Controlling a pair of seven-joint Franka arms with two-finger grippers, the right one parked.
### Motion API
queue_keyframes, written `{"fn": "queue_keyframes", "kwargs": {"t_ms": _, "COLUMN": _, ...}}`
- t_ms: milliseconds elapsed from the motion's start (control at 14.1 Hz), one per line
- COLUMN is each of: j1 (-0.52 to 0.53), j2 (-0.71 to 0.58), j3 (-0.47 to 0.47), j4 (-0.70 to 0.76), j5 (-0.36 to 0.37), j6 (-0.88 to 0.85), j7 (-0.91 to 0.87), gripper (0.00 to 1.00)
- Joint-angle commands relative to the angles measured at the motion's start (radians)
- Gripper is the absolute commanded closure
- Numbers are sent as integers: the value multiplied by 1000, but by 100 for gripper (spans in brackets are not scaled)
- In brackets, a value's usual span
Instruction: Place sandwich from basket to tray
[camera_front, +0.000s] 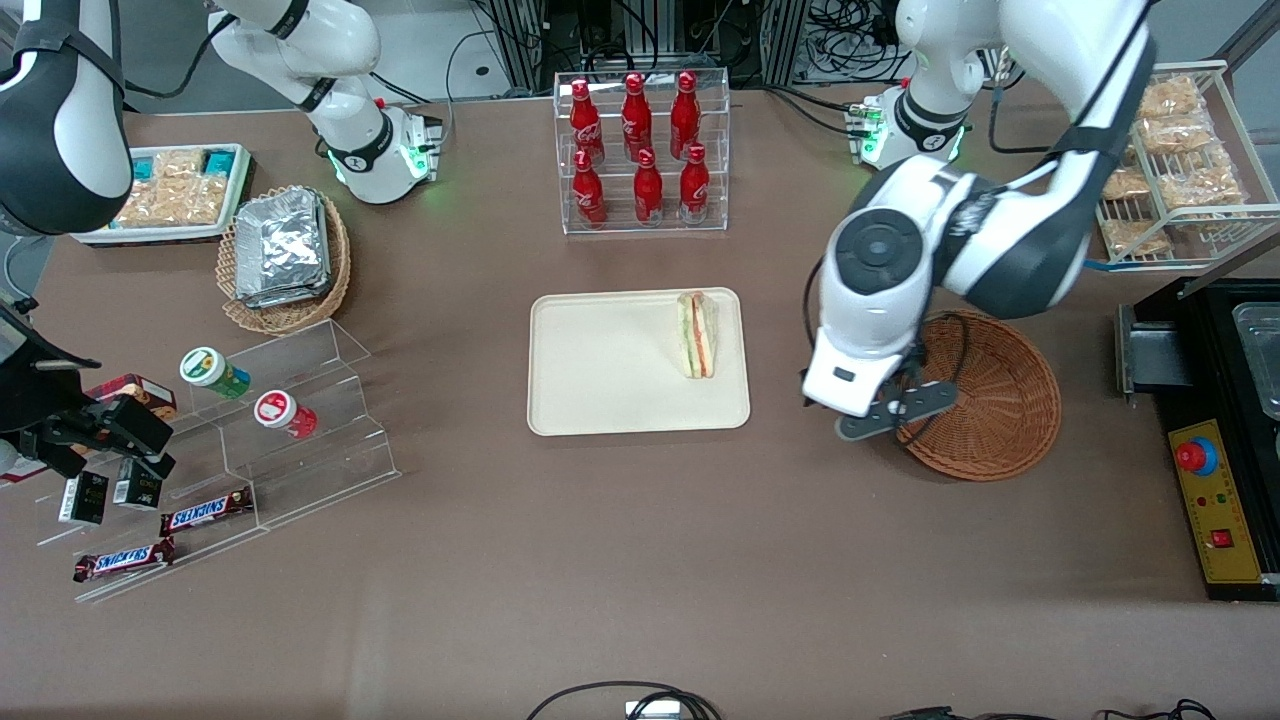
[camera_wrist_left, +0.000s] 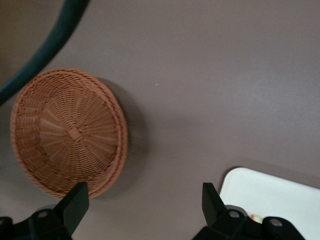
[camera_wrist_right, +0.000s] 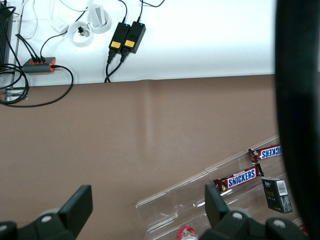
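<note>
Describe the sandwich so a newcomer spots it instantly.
Find the cream tray in front of the rack of red bottles. The sandwich stands on it, at the edge toward the gripper, which hangs open by the basket: pale triangular bread, red and green filling.

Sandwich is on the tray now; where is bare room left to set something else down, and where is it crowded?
Most of the tray is bare; the sandwich stands at its edge nearest the basket. The basket holds nothing, but the open gripper hangs over its rim. The table strip nearest the front camera is bare. The acrylic steps toward the parked arm are crowded.
</note>
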Motion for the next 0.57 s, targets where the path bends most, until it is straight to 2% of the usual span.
{"fn": "queue_keyframes", "kwargs": {"t_ms": 0, "j1": 70, "j2": -84, "j3": 3, "j4": -15, "j5": -74, "j6": -46, "j7": 167, "gripper": 0}}
{"fn": "queue_keyframes", "kwargs": {"t_ms": 142, "j1": 101, "j2": -134, "j3": 49, "j4": -14, "j5": -133, "j6": -104, "j7": 300, "gripper": 0}}
{"fn": "queue_keyframes", "kwargs": {"t_ms": 496, "j1": 80, "j2": -292, "j3": 276, "j4": -35, "j5": -268, "j6": -189, "j7": 650, "gripper": 0}}
